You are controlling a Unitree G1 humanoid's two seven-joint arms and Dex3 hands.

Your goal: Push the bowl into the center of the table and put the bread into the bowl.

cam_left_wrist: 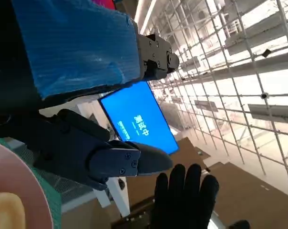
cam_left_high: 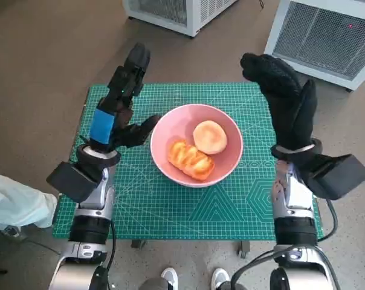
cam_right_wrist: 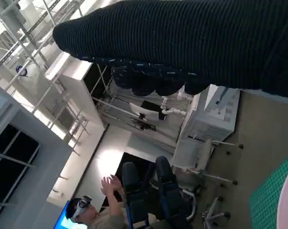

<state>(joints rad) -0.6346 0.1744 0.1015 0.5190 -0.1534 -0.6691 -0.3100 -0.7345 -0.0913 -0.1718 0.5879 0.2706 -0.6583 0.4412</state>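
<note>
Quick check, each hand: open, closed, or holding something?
Left hand: open, holding nothing, beside the pink bowl.
Right hand: open, raised, holding nothing.

The table (cam_left_high: 140,208) — green gridded mat on top — bears a pink bowl (cam_left_high: 170,124).
</note>
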